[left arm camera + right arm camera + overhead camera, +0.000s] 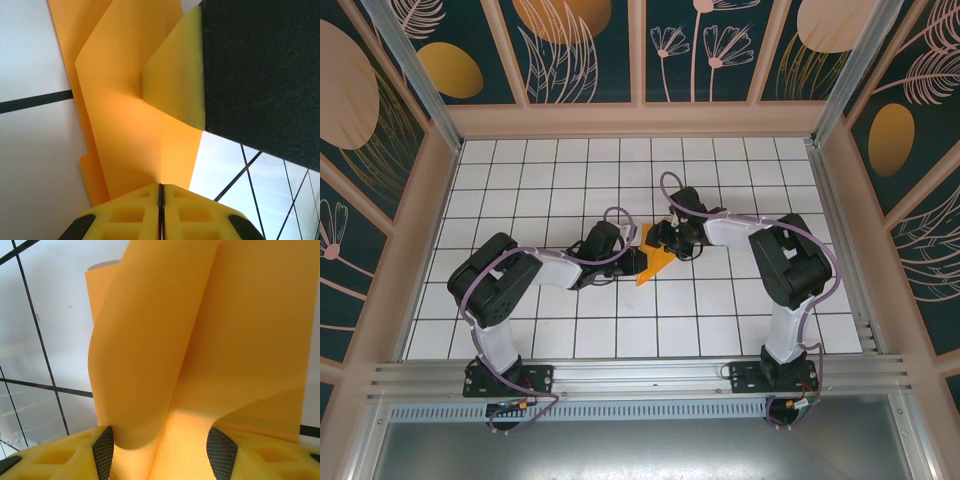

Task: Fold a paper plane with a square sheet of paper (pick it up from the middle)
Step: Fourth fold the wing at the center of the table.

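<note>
The bright-orange sheet of paper (655, 262) is folded into a narrow, pointed paper-plane shape with lengthwise creases. It is held between the two arms at the middle of the table, with its tip toward the near side. My left gripper (638, 264) is shut on it. In the left wrist view the yellow jaws (161, 186) press together on a crease of the paper (130, 125). My right gripper (666, 240) meets the paper from the far right. Its jaws (162, 440) stand apart, with loose, curled layers of paper (225, 340) between the pads. One right finger (175, 75) touches a flap.
The white grid-tiled table (720, 320) stretches all around the arms. Patterned walls (640, 50) enclose it at the back and on both sides. An aluminium rail (640, 375) runs along the near edge, by the arm bases.
</note>
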